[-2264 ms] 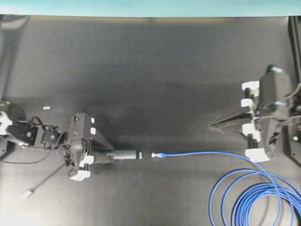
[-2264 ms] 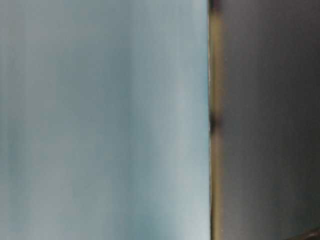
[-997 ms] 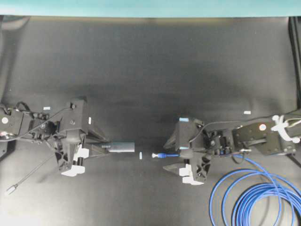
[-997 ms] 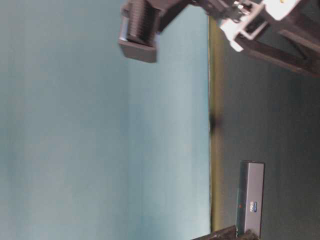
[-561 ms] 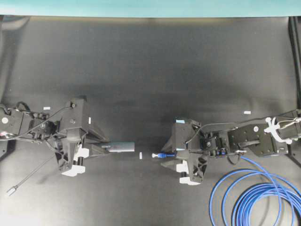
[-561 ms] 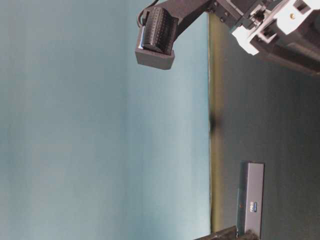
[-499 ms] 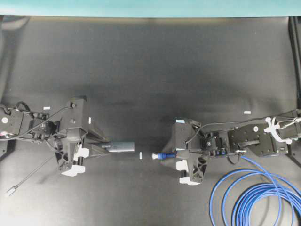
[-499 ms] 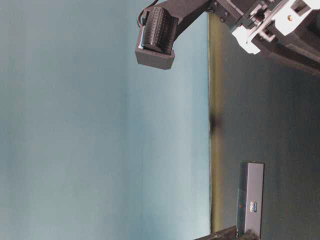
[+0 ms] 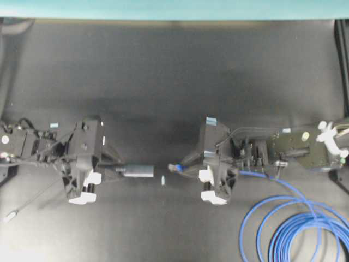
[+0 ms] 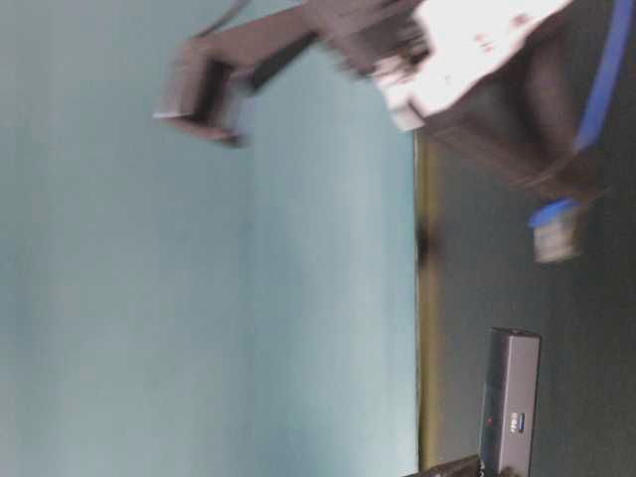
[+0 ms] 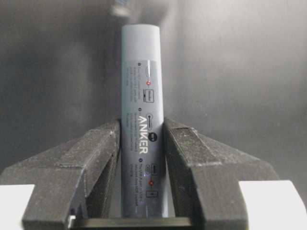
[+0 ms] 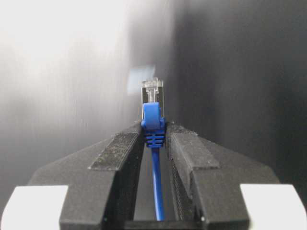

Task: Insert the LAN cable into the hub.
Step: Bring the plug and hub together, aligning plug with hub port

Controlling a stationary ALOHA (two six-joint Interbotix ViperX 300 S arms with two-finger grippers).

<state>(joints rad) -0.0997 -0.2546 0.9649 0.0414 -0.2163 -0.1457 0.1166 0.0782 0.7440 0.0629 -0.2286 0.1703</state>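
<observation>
1. Table-level view — right pincer (image 10: 542,149) and the LAN cable (image 10: 554,229) plug smeared by motion blur.
2. The hub (image 11: 142,124) — base hidden between pads; fine print illegible.
3. Cable loops cut at overhead edge.

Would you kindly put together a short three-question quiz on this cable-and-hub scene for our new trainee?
1. True or false: the clear plug of the LAN cable is already seated in the hub.
2. What does the left gripper hold? A) the blue cable B) the hub C) nothing
3. Fill in: the right gripper pinches the cable at its blue ____.

Key:
1. False; in the overhead view a gap of black table separates the plug from the hub's end.
2. B
3. boot
</observation>
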